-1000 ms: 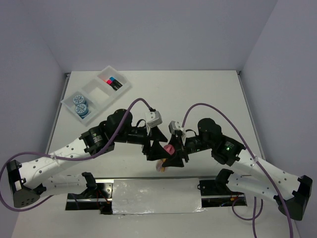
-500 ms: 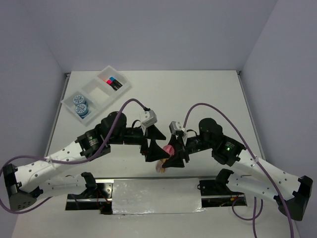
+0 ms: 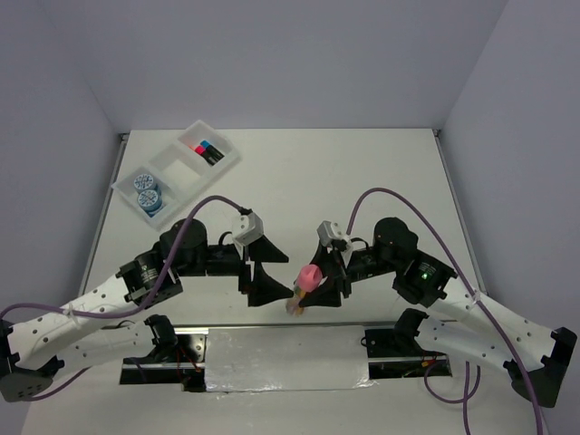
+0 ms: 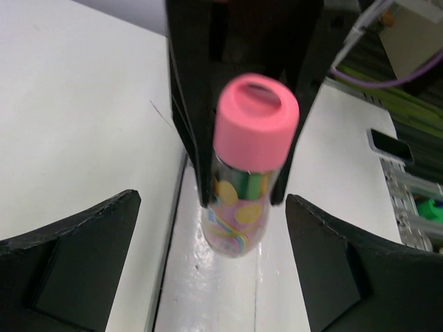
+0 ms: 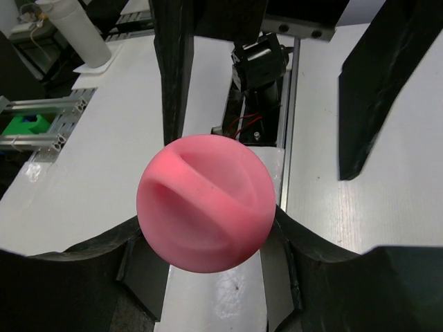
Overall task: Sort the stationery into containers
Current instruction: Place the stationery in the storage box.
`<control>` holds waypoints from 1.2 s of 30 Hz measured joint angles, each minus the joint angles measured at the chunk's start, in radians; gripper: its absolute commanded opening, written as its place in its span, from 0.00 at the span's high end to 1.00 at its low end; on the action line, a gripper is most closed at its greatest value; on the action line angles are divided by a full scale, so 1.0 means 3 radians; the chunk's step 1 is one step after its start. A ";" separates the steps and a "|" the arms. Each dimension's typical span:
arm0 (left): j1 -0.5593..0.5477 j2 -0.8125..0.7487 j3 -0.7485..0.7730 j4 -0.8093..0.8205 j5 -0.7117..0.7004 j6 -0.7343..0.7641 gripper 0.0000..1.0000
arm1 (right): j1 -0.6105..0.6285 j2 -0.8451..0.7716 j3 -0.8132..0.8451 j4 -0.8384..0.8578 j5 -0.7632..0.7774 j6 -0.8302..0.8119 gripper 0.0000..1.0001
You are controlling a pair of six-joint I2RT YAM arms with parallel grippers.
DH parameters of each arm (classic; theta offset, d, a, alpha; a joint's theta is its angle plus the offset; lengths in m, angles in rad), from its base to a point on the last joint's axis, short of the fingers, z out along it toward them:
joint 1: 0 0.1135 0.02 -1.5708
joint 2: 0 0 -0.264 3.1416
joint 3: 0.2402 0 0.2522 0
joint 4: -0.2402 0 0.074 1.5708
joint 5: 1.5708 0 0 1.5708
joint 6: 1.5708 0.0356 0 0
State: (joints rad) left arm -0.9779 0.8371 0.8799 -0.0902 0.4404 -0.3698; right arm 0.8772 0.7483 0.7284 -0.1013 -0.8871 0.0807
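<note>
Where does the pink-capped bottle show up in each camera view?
Top external: pink-capped bottle low centre, between the two arms.
Left wrist: bottle mid-frame, cap uppermost.
Right wrist: bottle mid-frame, seen cap-on.
Shared landmark: the right gripper clamped on it, visible in all three.

Left arm low, elbow bent, forearm running right. Left hand (image 3: 283,272) spread wide, gripping nothing. Right arm folded, wrist pointing left. Right hand (image 3: 314,288) pinched on pink-capped bottle (image 3: 310,277), cap upward. Hands face each other, apart.
</note>
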 measured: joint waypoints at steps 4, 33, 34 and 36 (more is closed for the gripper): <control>0.0000 -0.0043 -0.0207 0.0093 0.0272 0.0003 0.01 | 0.0000 -0.0010 0.0004 0.0000 0.0056 0.0001 0.95; -0.0015 0.0254 -0.0439 0.0946 0.0771 -0.0310 0.96 | -0.0003 0.0038 0.0168 0.0521 0.0201 0.0380 0.87; -0.0015 0.0254 -0.0437 0.0940 0.0773 -0.0310 1.00 | -0.0004 0.0045 0.0165 0.0538 0.0202 0.0397 0.84; -0.0015 0.0257 -0.0398 0.0857 0.0767 -0.0292 1.00 | -0.0004 0.0048 0.0164 0.0548 0.0206 0.0416 0.71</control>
State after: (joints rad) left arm -0.9825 0.9142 0.7605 0.1669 0.6704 -0.4576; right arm 0.8761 0.7628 0.7776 0.0631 -0.8253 0.2054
